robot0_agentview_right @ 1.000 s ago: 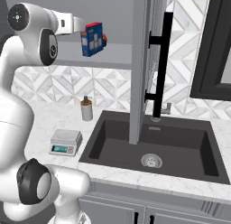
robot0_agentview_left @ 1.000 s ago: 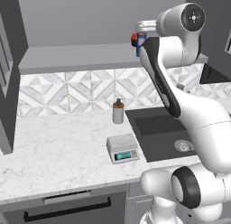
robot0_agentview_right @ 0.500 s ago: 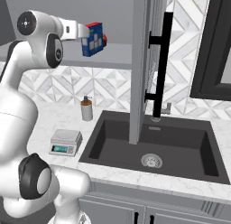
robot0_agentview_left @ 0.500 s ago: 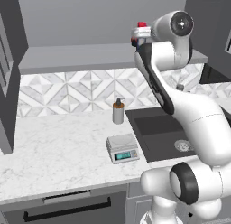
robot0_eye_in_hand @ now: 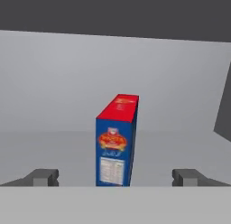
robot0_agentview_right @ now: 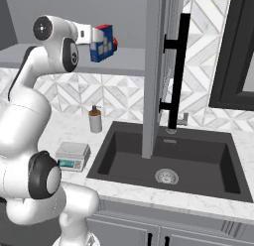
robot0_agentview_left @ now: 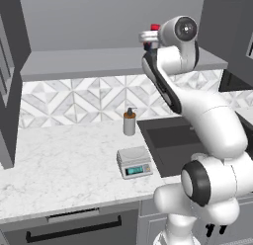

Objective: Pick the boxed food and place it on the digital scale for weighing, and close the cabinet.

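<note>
A marbled white counter point(robot0_agentview_left: 59, 165) runs under a tiled backsplash with a diamond pattern, and a dark sink point(robot0_agentview_right: 171, 163) is set into it on the right. On the counter the digital scale point(robot0_agentview_left: 134, 161) sits just left of the sink, its teal display on the front edge, with nothing on its platform; a beige soap pump bottle point(robot0_agentview_left: 129, 122) stands behind it near the wall.

The cabinet point(robot0_agentview_right: 156, 66) is open: in the right base view one grey door stands edge-on over the sink, its black bar handle point(robot0_agentview_right: 177, 74) facing the camera. That view also shows the boxed food point(robot0_agentview_right: 101, 42) upright on the cabinet's grey shelf, its blue side panel turned to the camera, right at the end of the arm's raised hand. A small red thing pokes out just behind the carton; too little shows to say more.

In the left base view the arm's upper joint covers the carton, and a bit of red point(robot0_agentview_left: 155, 27) shows beside the hand.

The hand view looks straight at the carton point(robot0_eye_in_hand: 116, 142), narrow blue side and red top toward the camera, standing on the shelf. The gripper point(robot0_eye_in_hand: 115, 177) has its fingertips point(robot0_eye_in_hand: 43, 177) spread wide, one on each side of the box and clear of it, so nothing is held.
</note>
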